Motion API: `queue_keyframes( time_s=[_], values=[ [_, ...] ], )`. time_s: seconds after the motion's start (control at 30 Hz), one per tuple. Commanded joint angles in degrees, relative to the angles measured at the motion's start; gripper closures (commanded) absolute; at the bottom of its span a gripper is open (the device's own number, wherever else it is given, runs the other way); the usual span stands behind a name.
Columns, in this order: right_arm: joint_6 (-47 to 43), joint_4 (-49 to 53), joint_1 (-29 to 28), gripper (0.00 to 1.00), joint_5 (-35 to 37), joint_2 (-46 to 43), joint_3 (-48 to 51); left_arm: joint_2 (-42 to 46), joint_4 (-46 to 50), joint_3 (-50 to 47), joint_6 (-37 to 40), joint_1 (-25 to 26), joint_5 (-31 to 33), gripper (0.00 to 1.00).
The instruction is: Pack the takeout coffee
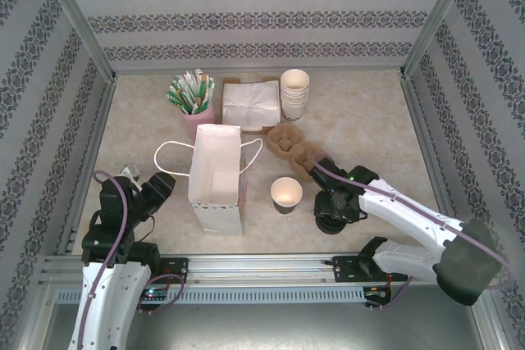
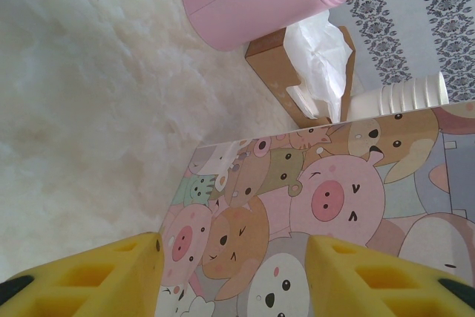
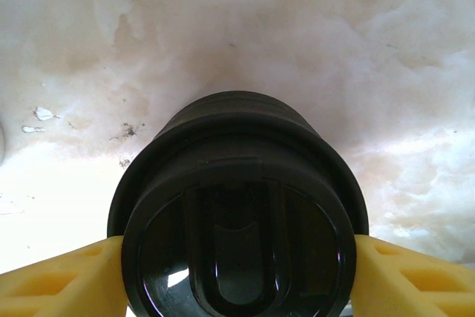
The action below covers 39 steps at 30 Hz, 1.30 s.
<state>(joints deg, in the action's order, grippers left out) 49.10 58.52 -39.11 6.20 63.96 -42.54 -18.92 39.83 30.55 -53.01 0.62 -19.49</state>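
Marbled beige table (image 1: pixel 369 120), patterned walls. The takeout coffee cup (image 1: pixel 286 194) stood upright and open-topped between the paper bag (image 1: pixel 215 174) and my right gripper (image 1: pixel 330 217). Its jaws were spread wide about a stack of black lids (image 3: pixel 237 183), pads (image 3: pixel 67 280) at the rim; grip or mere contact, I could not tell. My left gripper (image 2: pixel 234 257) stood half open, empty, facing the bag.

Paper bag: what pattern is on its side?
Cartoon animals, mostly pink pigs and brown bears, cover the paper bag; clearest in the left wrist view.
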Motion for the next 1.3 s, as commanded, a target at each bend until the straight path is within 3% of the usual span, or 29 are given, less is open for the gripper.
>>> queue_keyframes(
  time_s=[0.0, 0.27, 0.53, 0.97, 1.27],
  values=[
    [-0.4, 3.4, 0.4, 0.30, 2.0, -1.9, -3.0, 0.5, -1.4, -0.5, -0.4, -0.8, -0.4, 0.46],
    [-2.5, 6.0, -0.1, 0.30, 3.8, -3.7, -7.7, 0.5, -1.3, -0.1, -0.1, -0.8, -0.1, 0.46],
    [-8.8, 3.3, -7.8, 0.30, 7.7, -5.6, -16.8, 0.5, -1.4, -0.1, 0.0, -0.8, 0.1, 0.46],
    [-15.3, -1.9, -19.2, 0.29, 5.8, 9.8, -24.5, 0.5, -0.5, 0.2, 0.6, -0.8, 0.4, 0.46],
    [-15.0, 1.0, -19.5, 0.29, 8.3, 15.6, -25.7, 0.5, -0.2, -0.1, 0.8, -0.8, 0.5, 0.45]
  ],
)
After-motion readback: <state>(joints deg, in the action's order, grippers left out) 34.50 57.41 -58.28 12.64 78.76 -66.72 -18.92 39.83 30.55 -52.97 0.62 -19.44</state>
